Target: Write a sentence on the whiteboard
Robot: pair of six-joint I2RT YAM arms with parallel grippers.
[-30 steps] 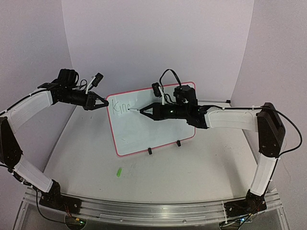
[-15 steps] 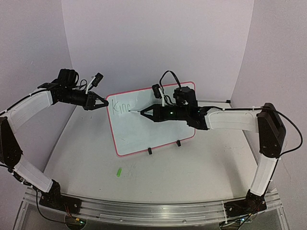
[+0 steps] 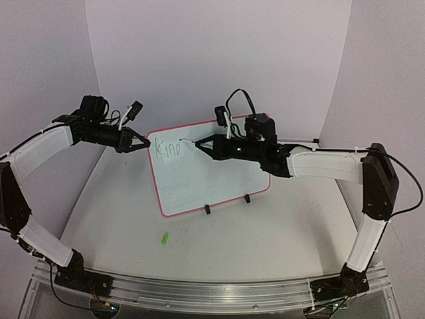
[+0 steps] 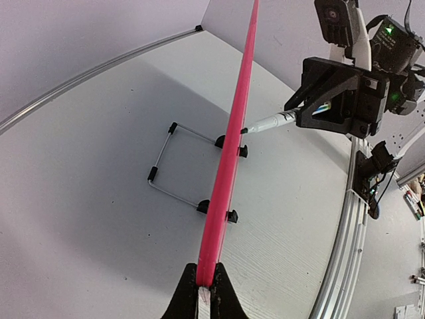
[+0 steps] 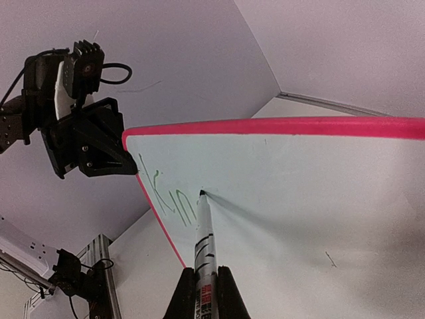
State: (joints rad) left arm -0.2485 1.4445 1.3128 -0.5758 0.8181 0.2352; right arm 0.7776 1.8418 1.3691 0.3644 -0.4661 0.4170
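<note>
The whiteboard (image 3: pixel 219 179), white with a pink-red rim, stands tilted on its wire stand in the middle of the table. My left gripper (image 3: pixel 145 143) is shut on the rim at the upper left corner, and the left wrist view shows the rim (image 4: pixel 232 146) edge-on between the jaws (image 4: pixel 204 292). My right gripper (image 3: pixel 202 145) is shut on a white marker (image 5: pixel 204 246). The marker's tip touches the board just right of the green letters of the sentence (image 5: pixel 166 196), which read about "Kin" (image 3: pixel 167 148).
A small green marker cap (image 3: pixel 164 238) lies on the table in front of the board. The wire stand (image 4: pixel 172 159) reaches out behind the board, with black clips (image 3: pixel 208 209) at the lower rim. Walls close the table on the back and sides.
The right gripper has carried the marker tip upward on the board, right of the letters. The left gripper and the board have stayed put.
</note>
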